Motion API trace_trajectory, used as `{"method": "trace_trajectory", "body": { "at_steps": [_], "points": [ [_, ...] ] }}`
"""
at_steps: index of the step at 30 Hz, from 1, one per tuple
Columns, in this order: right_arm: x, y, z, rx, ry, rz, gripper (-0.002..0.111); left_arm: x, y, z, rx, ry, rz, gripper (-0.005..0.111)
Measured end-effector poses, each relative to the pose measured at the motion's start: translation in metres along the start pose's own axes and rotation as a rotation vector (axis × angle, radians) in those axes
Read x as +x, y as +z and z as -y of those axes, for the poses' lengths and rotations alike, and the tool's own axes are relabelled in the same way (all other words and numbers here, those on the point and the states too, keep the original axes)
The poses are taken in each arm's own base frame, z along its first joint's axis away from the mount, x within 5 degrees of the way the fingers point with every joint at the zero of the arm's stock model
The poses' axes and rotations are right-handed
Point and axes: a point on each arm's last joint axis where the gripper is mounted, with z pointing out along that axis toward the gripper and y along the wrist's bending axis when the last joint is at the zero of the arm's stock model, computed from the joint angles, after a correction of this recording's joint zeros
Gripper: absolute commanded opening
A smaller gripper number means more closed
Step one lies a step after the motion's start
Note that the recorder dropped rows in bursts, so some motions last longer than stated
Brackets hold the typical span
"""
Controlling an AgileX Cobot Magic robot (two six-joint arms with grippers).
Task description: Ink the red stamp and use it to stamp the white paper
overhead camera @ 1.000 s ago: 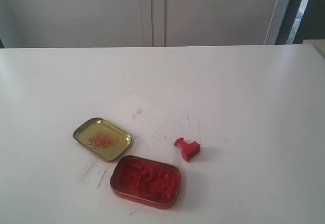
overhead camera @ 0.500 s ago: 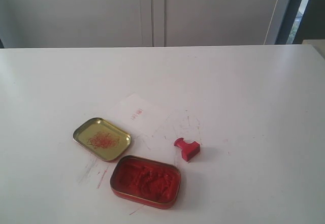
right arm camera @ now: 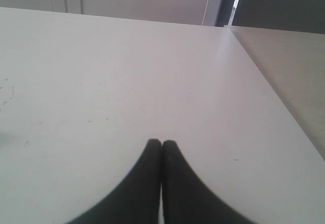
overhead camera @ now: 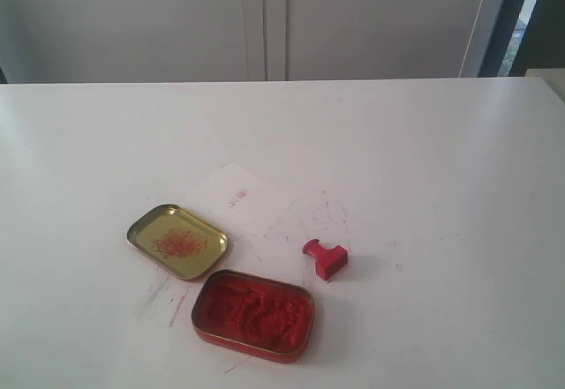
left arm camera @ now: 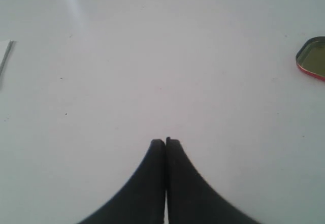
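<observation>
Well, my left end effector (left arm camera: 165,141) is pinched closed, empty. On the white counter (overhead camera: 424,160), a gold metal tin lid (overhead camera: 177,242) touches the thin white paper sheet (overhead camera: 238,197); the small red knobbed stamp (overhead camera: 326,258) lies near the rectangular red ink-paste tin (overhead camera: 253,315). My right end effector (right arm camera: 161,142) is closed, empty.

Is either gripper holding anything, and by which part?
Nothing is held. The left gripper and right gripper are both shut and empty; the stamp lies free on the table.

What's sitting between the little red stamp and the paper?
Nothing but table, faintly smudged red, between stamp and paper; the exterior view shows it.
</observation>
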Motion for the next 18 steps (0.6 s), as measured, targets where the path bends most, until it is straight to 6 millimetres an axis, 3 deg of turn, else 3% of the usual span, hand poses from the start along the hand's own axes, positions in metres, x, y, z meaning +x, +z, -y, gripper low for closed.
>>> {"method": "trace_trajectory", "body": {
  "at_steps": [18],
  "points": [
    [0.0000,0.0000,0.0000,0.000,0.000,0.000,0.000,-0.0007,0.0000,0.0009,0.009,0.012,0.008,0.000]
  ]
}}
